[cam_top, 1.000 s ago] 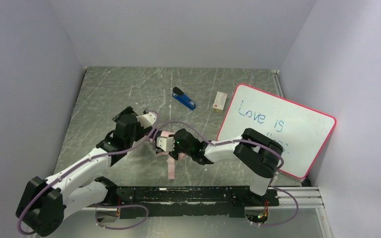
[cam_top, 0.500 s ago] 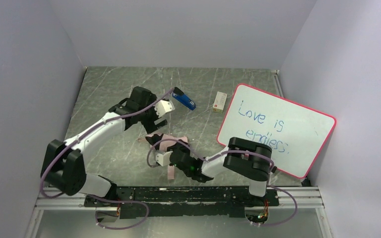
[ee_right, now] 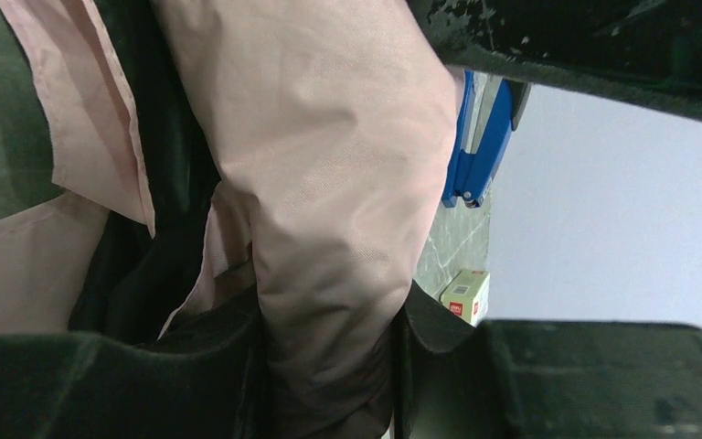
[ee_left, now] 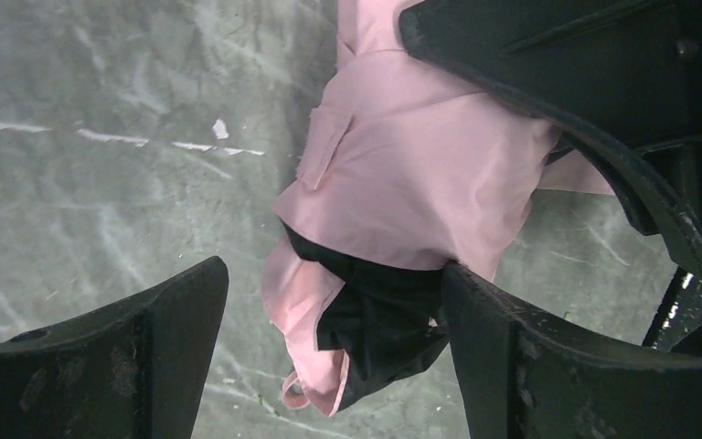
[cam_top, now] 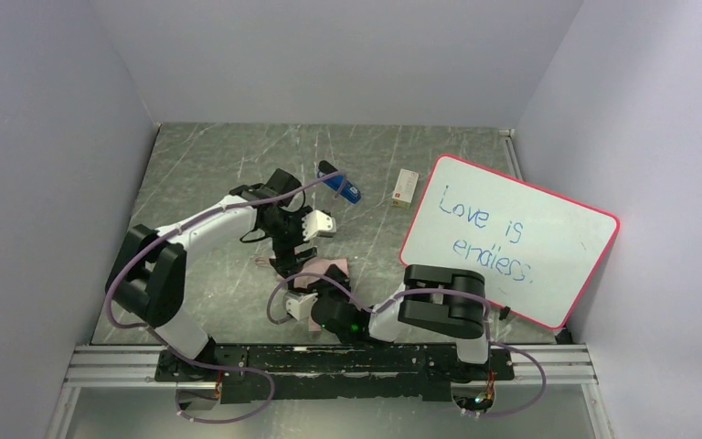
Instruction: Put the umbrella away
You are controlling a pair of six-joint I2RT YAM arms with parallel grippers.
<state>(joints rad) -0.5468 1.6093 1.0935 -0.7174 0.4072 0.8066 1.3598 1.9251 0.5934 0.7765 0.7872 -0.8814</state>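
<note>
Currently: left gripper [ee_left: 331,283] is hovering wide open over the umbrella [ee_left: 411,174], fabric showing between its fingers. Umbrella is lying crumpled on the table [cam_top: 192,174], front-centre, pink out, black inside. Right gripper [ee_right: 329,366] is pinching a pink fold, fingers clamped on it. Stapler [cam_top: 339,186] is sitting farther back, apart from the umbrella.

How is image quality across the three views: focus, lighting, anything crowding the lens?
Top external: even light, sharp, whiteboard writing legible. Left wrist: umbrella crisp, dark left fingers crowding the bottom. Right wrist: fabric pressed close and soft, stapler behind sharper.
</note>
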